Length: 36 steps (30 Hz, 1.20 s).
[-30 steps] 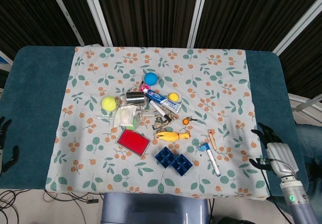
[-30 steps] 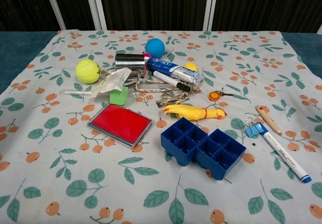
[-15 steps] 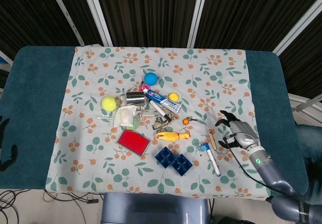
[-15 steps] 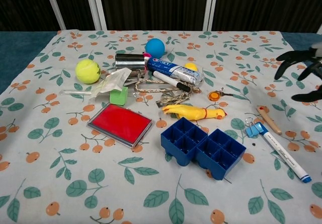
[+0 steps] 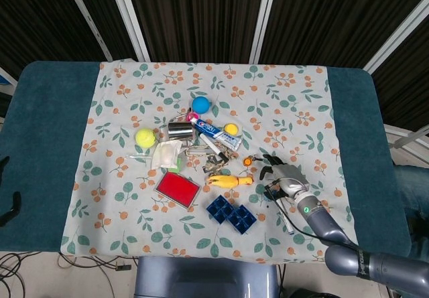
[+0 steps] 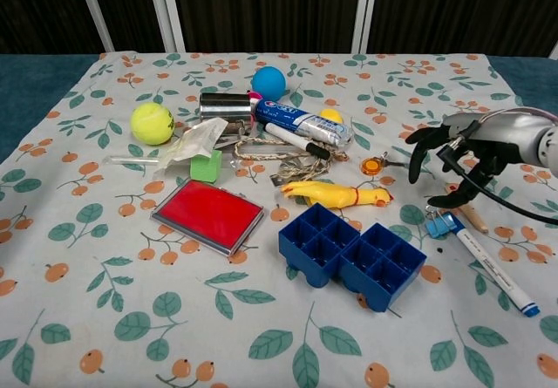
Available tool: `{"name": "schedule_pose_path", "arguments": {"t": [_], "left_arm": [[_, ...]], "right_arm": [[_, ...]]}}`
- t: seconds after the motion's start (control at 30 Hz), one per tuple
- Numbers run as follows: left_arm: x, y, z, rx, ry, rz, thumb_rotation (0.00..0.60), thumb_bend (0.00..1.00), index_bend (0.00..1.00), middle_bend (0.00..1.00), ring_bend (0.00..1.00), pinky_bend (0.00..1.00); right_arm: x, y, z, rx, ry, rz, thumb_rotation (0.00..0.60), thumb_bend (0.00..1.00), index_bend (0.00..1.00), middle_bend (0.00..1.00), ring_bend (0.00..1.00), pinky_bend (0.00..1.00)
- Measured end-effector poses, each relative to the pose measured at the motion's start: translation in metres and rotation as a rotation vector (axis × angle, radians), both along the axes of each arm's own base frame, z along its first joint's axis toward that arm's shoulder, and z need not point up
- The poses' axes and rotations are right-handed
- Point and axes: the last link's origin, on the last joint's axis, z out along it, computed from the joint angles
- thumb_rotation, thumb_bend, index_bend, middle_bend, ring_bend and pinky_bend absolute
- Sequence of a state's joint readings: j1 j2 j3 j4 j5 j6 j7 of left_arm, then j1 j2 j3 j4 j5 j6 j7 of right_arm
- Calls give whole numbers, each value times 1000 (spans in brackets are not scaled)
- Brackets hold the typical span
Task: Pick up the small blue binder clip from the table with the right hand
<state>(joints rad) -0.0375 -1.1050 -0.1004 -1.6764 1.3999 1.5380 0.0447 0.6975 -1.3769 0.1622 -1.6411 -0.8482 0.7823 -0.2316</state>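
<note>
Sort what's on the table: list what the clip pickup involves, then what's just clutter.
Job: small blue binder clip; right hand, open, poised just above the clip.

Clutter: white marker, blue tray, rubber chicken, red pad, tennis ball, toothpaste, blue ball.

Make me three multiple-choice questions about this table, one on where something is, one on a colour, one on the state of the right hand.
1. The blue binder clip lies:
A. against the marker's end
B. inside the blue tray
C. beside the tennis ball

2. The flat pad left of the blue tray is:
A. green
B. red
C. yellow

3. The right hand:
A. holds the clip
B. grips the marker
C. hovers above the clip, fingers spread

Answers: 1 A, the clip touches the marker. 2 B, its face is red. 3 C, nothing is in its fingers.
</note>
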Motion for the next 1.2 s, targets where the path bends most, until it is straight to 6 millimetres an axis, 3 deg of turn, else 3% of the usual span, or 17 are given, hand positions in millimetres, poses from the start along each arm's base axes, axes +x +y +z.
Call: {"name": "schedule_pose_path", "arguments": {"t": [1.2], "left_arm": [[0, 0, -1, 2, 12, 1, 600, 498, 0, 0, 61, 31]], "right_arm": [[-14, 5, -10, 22, 38, -32, 600, 397, 583, 0, 0, 212]]}}
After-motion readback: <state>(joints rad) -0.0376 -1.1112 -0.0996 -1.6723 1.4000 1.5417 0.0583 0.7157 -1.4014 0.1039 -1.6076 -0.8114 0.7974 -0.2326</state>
